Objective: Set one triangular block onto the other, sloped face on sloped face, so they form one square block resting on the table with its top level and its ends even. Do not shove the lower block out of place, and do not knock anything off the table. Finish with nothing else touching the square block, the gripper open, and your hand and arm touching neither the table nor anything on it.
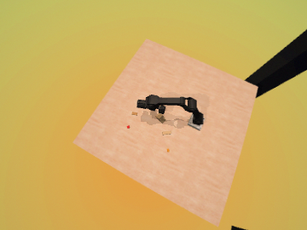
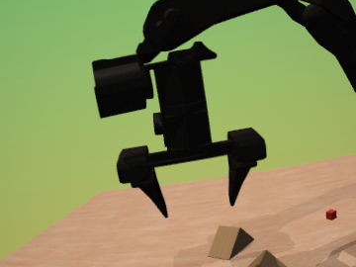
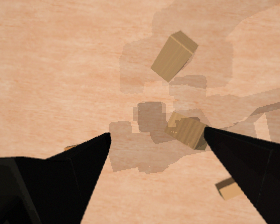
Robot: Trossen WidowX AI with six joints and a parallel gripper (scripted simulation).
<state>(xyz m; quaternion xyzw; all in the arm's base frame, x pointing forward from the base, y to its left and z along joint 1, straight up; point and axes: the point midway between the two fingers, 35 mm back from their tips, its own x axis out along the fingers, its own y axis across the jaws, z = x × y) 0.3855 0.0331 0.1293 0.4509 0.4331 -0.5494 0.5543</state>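
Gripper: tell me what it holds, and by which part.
Nothing. The gripper is open and hangs above the table, with the triangular block lying untouched below it.

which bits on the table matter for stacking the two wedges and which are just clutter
For the job:
- nearer triangular block, between the fingertips in the wrist view
- farther triangular block
- tool, open, empty, above the table

Just lying about:
- red cube
- small orange piece
- small tan piece
- two small tan bits
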